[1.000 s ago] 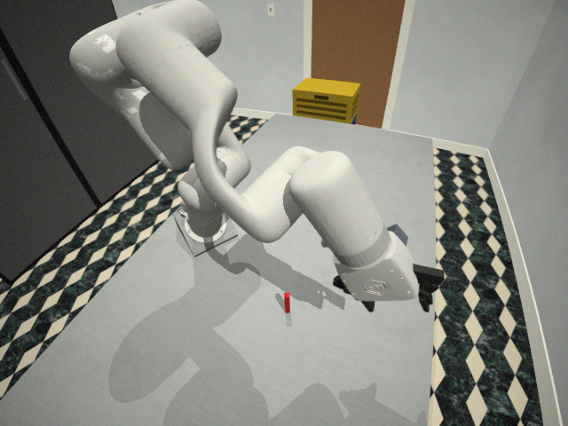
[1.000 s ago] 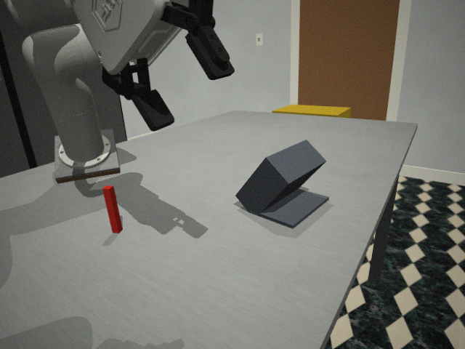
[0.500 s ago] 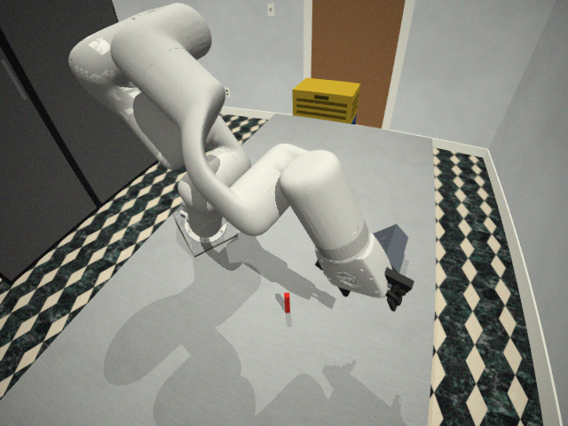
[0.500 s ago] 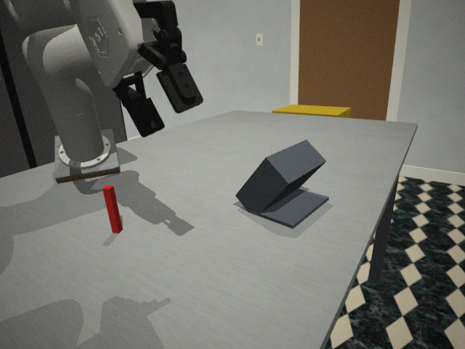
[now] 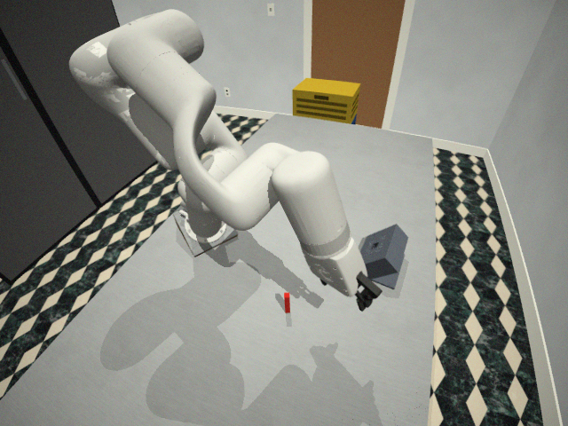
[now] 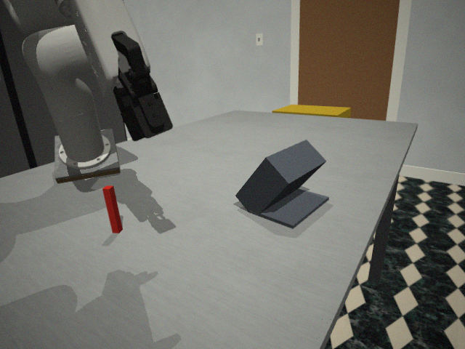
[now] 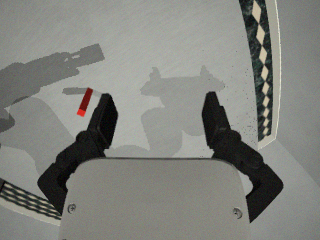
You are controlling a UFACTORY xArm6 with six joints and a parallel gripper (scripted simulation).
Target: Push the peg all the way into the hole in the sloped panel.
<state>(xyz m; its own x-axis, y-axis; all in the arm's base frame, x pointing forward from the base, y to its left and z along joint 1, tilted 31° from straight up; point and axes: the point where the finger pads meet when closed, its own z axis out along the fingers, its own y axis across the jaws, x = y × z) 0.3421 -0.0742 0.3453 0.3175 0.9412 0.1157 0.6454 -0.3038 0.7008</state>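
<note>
A small red peg (image 5: 287, 303) stands upright on the grey table; it also shows in the exterior view (image 6: 112, 209) and in the wrist view (image 7: 84, 102), just left of my left finger. The dark grey sloped panel block (image 5: 382, 254) with a small hole in its face (image 5: 375, 244) sits to the right; from the other side it shows as a tilted block on a flat base (image 6: 281, 182). My gripper (image 5: 366, 295) is open and empty, held above the table to the right of the peg and in front of the block. It also shows in the exterior view (image 6: 140, 101) and the wrist view (image 7: 159, 116).
The arm's base plate (image 6: 86, 159) is bolted to the table behind the peg. The table's right edge (image 5: 433, 275) drops to a checkered floor. A yellow crate (image 5: 327, 99) stands beyond the far edge by a brown door.
</note>
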